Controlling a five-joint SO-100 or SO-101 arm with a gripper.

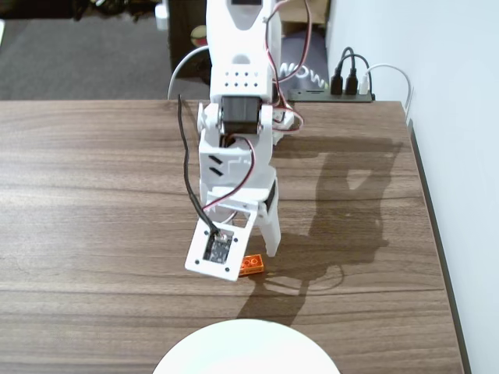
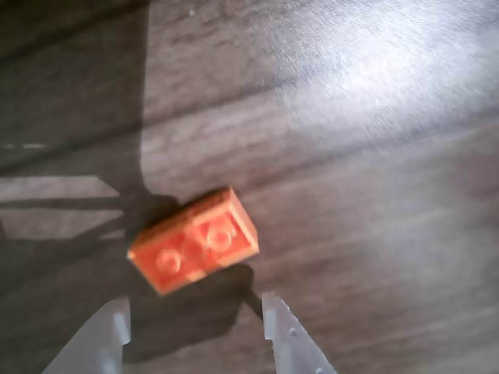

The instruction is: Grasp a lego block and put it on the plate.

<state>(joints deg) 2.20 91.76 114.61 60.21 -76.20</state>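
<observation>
The orange lego block [image 2: 195,243] lies underside up and askew on the wooden table, just ahead of my open gripper [image 2: 196,315]. The two white fingertips [image 2: 117,323] stand wide apart with nothing between them, and the block sits beyond their tips. In the fixed view the white arm reaches down over the table. Most of the block [image 1: 252,266] shows beside the gripper [image 1: 251,251]. The top arc of the white plate [image 1: 245,351] shows at the bottom edge, a short way in front of the block.
The table's right edge [image 1: 433,234] runs along a white wall. A black power strip with plugged cables [image 1: 347,87] lies at the table's far edge behind the arm's base. The arm casts a dark shadow to its right.
</observation>
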